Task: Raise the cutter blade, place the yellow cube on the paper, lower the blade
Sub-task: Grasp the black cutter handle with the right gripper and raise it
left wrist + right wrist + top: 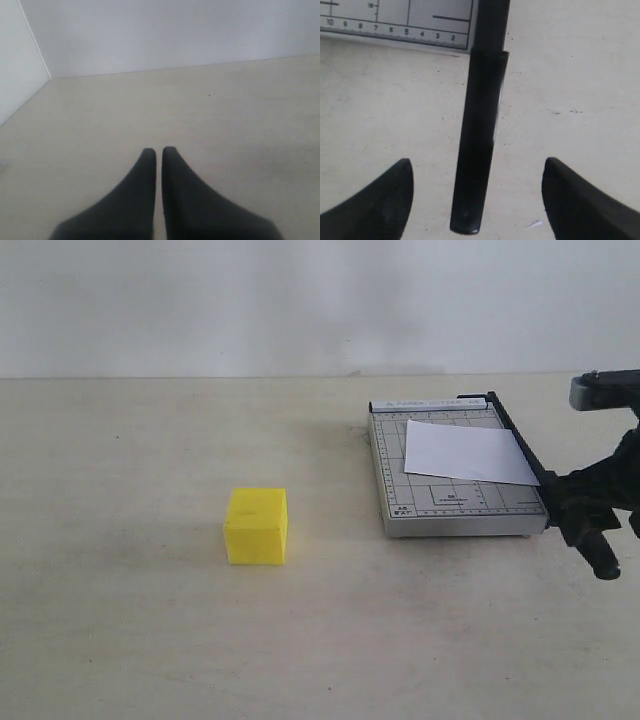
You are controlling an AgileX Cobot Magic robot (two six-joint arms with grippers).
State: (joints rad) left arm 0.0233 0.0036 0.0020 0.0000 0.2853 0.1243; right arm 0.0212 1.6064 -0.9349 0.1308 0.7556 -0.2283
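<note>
Right gripper (477, 162), jaws spread wide and holding nothing, straddles the handle of the lowered blade (481, 115), which lies between its fingers with a gap on either side. The paper (468, 452) rests on the cutter base (440, 508) just past the blade from that gripper; the cube (256, 526) sits on the table (120, 620) well beyond the base. Left gripper (159, 150) is closed and empty

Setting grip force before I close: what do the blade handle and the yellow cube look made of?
Blade handle: smooth black, probably plastic or a rubbery sleeve; a faint sheen runs along its side. Yellow cube: matte, evenly coloured, probably plastic or foam; flat faces without gloss, cannot tell which.
</note>
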